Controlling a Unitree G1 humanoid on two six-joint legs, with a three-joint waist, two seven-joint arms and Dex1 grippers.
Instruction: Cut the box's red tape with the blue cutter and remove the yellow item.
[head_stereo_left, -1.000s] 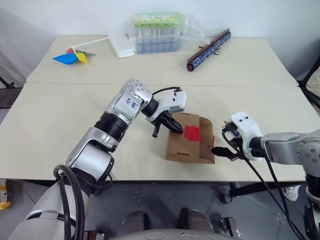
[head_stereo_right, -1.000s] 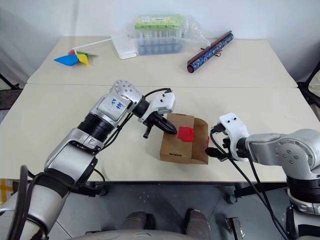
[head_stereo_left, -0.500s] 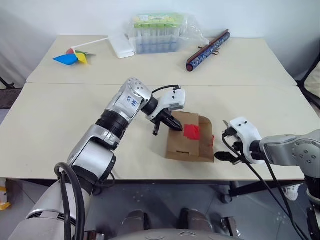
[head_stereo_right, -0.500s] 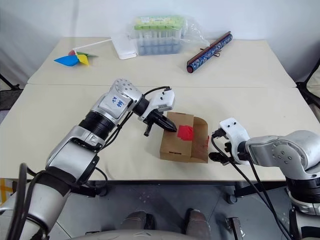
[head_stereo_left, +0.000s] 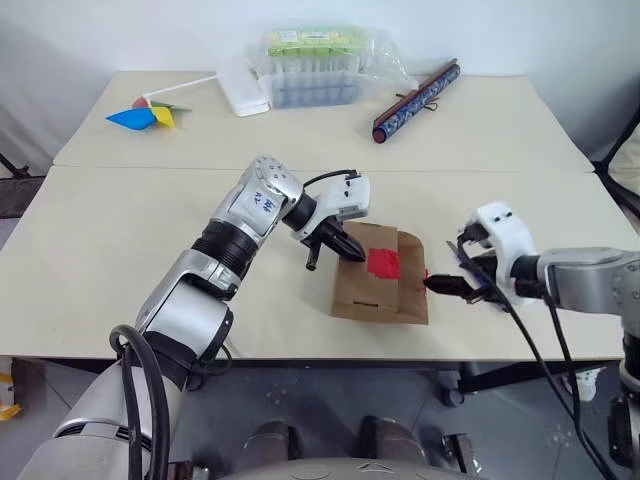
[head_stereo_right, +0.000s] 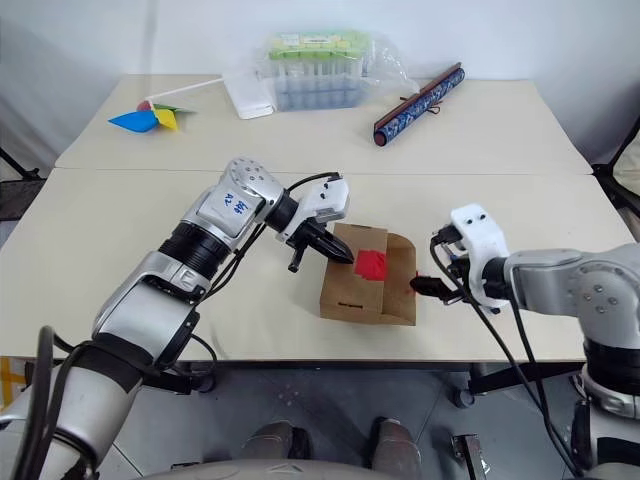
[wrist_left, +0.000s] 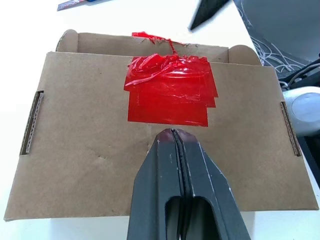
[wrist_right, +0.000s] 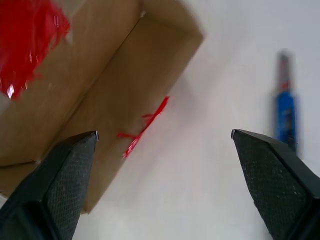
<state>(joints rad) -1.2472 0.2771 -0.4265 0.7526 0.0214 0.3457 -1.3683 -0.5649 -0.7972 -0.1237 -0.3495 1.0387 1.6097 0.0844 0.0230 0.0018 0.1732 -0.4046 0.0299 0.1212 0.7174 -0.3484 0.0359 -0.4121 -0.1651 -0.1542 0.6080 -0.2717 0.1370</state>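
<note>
There is one cardboard box (head_stereo_left: 380, 287) on the surface (head_stereo_left: 120, 240), and one patch of red tape (head_stereo_left: 384, 263) on its top. One blue cutter (wrist_right: 285, 107) lies beside the box. Farther back there are one pinwheel (head_stereo_left: 140, 114), one clear plastic case of tubes (head_stereo_left: 312, 67), one white flat package (head_stereo_left: 243, 95) and one long dark patterned roll (head_stereo_left: 417, 100). Two pincers are in view: the left pincer (head_stereo_left: 354, 256) and the right pincer (head_stereo_left: 446, 284).

Box (wrist_left: 90, 150) is showing matt brown corrugated cardboard; red tape (wrist_left: 170, 95) is looking glossy, wrinkled plastic film. Claw fingers (wrist_right: 67, 175) are looking matt black, finely textured. Tabletop (head_stereo_left: 110, 230) is appearing smooth, matt cream.
</note>
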